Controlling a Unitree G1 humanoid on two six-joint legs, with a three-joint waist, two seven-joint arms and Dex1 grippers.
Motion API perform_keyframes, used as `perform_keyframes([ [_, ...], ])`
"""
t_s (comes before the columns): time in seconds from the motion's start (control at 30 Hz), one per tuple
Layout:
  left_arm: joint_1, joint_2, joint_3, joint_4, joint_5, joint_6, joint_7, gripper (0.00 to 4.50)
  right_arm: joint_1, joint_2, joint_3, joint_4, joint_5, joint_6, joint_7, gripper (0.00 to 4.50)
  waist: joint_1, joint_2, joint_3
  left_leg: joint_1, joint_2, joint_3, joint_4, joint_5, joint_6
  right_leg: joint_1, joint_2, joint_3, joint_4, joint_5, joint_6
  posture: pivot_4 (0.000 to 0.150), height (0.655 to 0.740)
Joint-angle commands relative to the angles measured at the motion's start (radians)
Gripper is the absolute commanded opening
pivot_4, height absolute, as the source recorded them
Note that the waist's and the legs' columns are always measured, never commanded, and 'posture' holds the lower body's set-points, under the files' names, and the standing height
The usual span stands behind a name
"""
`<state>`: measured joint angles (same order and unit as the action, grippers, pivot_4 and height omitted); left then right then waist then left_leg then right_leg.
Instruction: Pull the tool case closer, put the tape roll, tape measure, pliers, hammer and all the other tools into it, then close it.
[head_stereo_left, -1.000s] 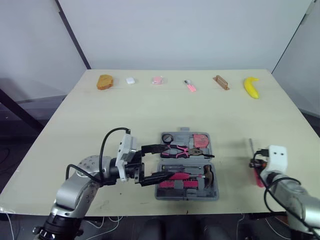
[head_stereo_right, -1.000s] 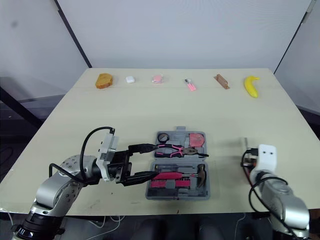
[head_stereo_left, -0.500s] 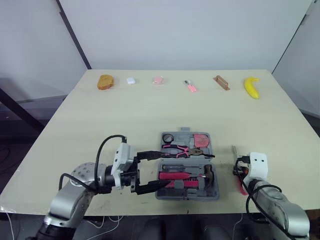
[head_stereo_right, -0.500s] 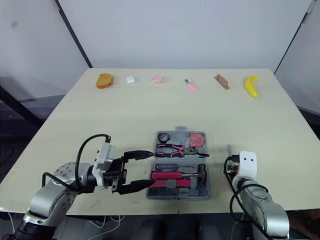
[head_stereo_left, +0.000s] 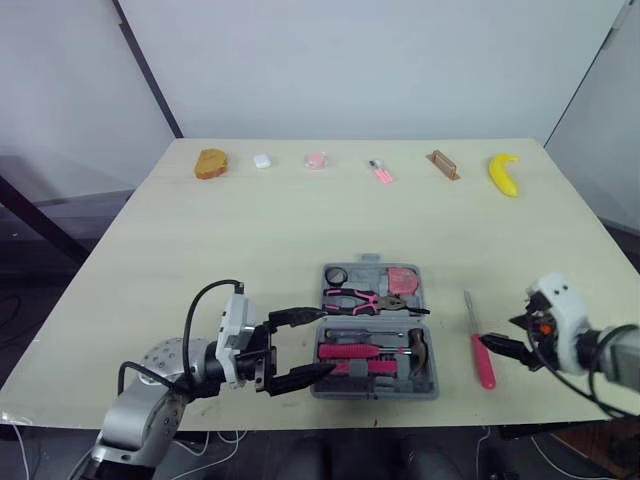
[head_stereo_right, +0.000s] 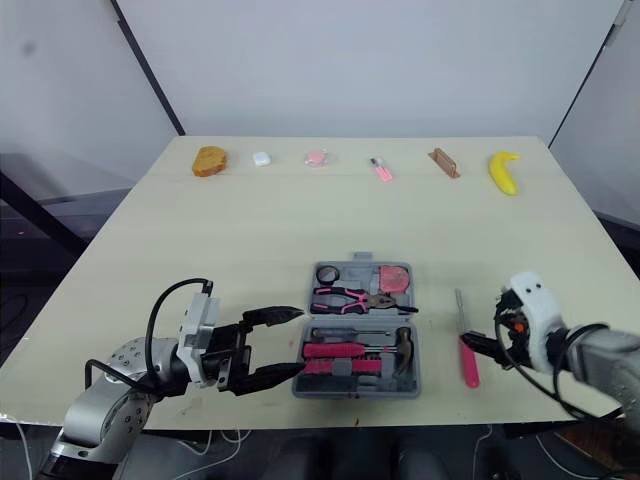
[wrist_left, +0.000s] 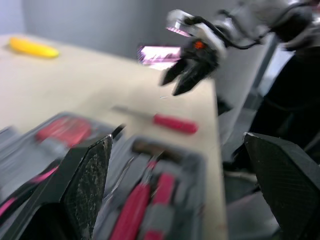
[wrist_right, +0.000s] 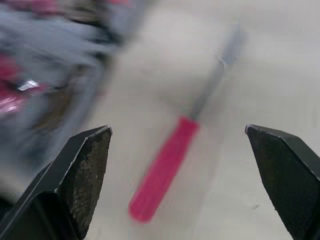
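The grey tool case (head_stereo_left: 378, 388) lies open near the table's front edge. It holds pink-handled pliers (head_stereo_left: 365, 300), a dark tape roll (head_stereo_left: 335, 276), a pink tape measure (head_stereo_left: 402, 280) and a hammer (head_stereo_left: 418, 346). A red-handled screwdriver (head_stereo_left: 478, 348) lies loose on the table just right of the case, also seen in the right wrist view (wrist_right: 165, 170). My right gripper (head_stereo_left: 502, 334) stands open just right of the screwdriver's handle, holding nothing. My left gripper (head_stereo_left: 320, 342) is open at the case's left edge, its fingertips (head_stereo_right: 288, 313) over the rim.
Along the table's far edge sit a piece of bread (head_stereo_left: 210, 163), a small white item (head_stereo_left: 262, 160), a pink item (head_stereo_left: 316, 160), a small pink tool (head_stereo_left: 379, 172), a brown block (head_stereo_left: 442, 164) and a banana (head_stereo_left: 503, 174). The table's front edge is close in front of the case.
My right gripper opened and let go of the red screwdriver, which now lies beside the case; the arm then drew back to the right. My left gripper slid slightly back to the left.
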<state>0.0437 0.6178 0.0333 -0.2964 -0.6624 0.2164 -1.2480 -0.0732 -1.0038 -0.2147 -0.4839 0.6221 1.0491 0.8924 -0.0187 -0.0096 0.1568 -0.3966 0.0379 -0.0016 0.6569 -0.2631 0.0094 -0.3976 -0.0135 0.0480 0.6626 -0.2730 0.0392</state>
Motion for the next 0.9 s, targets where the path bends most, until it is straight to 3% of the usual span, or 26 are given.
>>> perform_keyframes([
  [0.03,-0.012,0.016,0.024,-0.027,-0.043,0.021,-0.020,4.50,-0.107,-0.148,0.218,0.177,-0.231,-0.504,0.359,4.49,-0.003,0.001,0.001,0.000,0.001,0.000,0.001,0.000,0.000,0.000,0.001,0.000,0.000,0.000,0.000,0.150,0.7400],
  [0.2,-0.012,0.018,0.027,-0.053,-0.059,0.041,-0.013,4.50,-0.488,-0.072,0.518,0.639,-0.556,-1.214,0.652,4.49,-0.022,0.000,0.005,0.001,0.001,0.004,0.003,0.000,0.000,0.000,0.000,0.002,0.000,0.001,0.000,0.150,0.7400],
  [0.4,0.008,0.028,0.038,-0.066,-0.061,0.046,-0.012,4.50,-0.755,0.065,0.746,1.063,-0.704,-1.745,0.722,4.49,-0.017,0.000,0.008,-0.002,0.001,0.001,0.004,0.000,0.000,-0.001,-0.005,0.002,0.001,0.001,-0.001,0.150,0.7400],
  [0.67,0.057,0.032,0.064,-0.117,-0.068,0.045,0.019,4.50,-0.840,0.210,0.858,1.405,-0.827,-2.108,0.695,4.49,-0.016,0.000,0.009,-0.001,0.001,-0.001,0.005,0.000,-0.001,0.000,-0.007,0.001,0.003,0.001,-0.001,0.150,0.7400],
  [0.9,0.033,0.073,0.066,-0.128,-0.133,0.080,-0.072,4.50,-0.854,0.270,0.884,1.533,-0.930,-2.198,0.634,4.49,-0.019,0.000,0.009,0.001,0.001,-0.001,0.012,0.000,-0.001,0.000,-0.006,0.002,0.012,0.001,-0.002,0.150,0.7400],
])
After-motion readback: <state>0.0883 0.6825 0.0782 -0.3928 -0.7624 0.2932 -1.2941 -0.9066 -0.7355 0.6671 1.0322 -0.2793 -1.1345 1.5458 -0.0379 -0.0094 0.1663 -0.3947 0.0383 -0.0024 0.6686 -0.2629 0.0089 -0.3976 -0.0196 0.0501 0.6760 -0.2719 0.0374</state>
